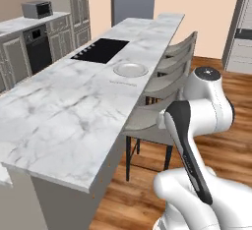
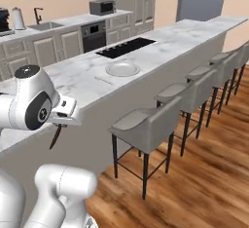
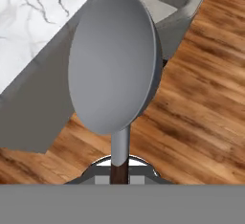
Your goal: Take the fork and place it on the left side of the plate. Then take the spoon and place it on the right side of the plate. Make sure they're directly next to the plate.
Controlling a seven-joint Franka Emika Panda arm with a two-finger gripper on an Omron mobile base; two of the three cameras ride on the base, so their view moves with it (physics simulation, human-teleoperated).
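My gripper (image 2: 61, 121) is shut on the spoon, out in front of the island counter's edge and above the floor. The spoon's (image 3: 115, 70) round grey bowl looms close in the hand view, and its dark reddish-brown handle runs down into the gripper (image 3: 119, 174). From the right base view the spoon's handle (image 2: 55, 137) hangs below the hand. Further along the marble counter sits the plate (image 1: 130, 69) (image 2: 122, 68). The fork (image 1: 119, 82) (image 2: 103, 80) lies as a thin pale line beside the plate, on its nearer side.
A black cooktop (image 1: 101, 50) (image 2: 125, 47) is set into the counter beyond the plate. Several grey stools (image 2: 148, 124) (image 1: 167, 76) line the counter's floor side. Wooden floor (image 2: 204, 173) lies to the right.
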